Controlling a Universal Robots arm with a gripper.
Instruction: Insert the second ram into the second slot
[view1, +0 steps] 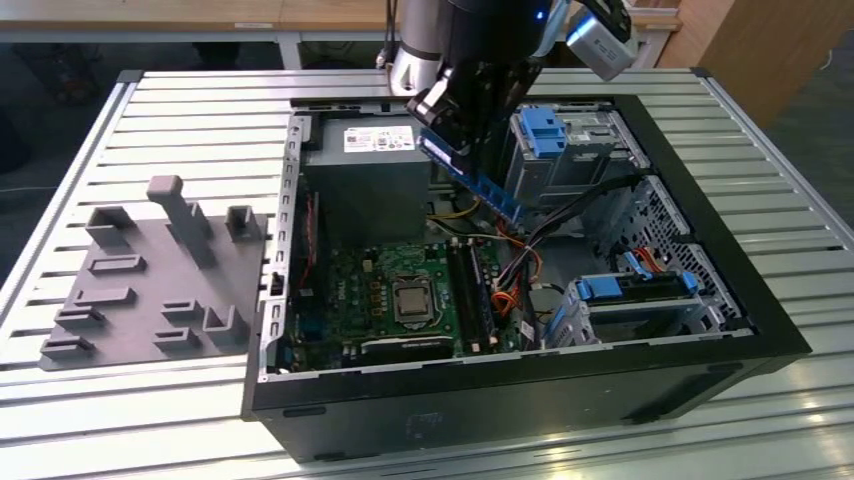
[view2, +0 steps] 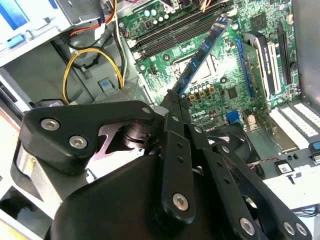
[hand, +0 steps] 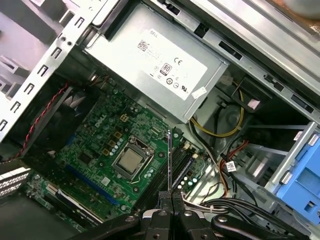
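I've got the gripper (view2: 175, 99) clamped near the middle of the second ram (view2: 205, 50) — it hangs tilted above the motherboard (view1: 354, 290), well clear of the slots (view1: 470, 290). Carry step, I judge; seating calls for levelling it along its slot.

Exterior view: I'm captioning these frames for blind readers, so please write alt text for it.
A black gripper holds the second ram, a thin blue strip, tilted in the air above the motherboard inside an open computer case. The case sits on a slatted metal table, with a grey holder tray at the exterior view's left.
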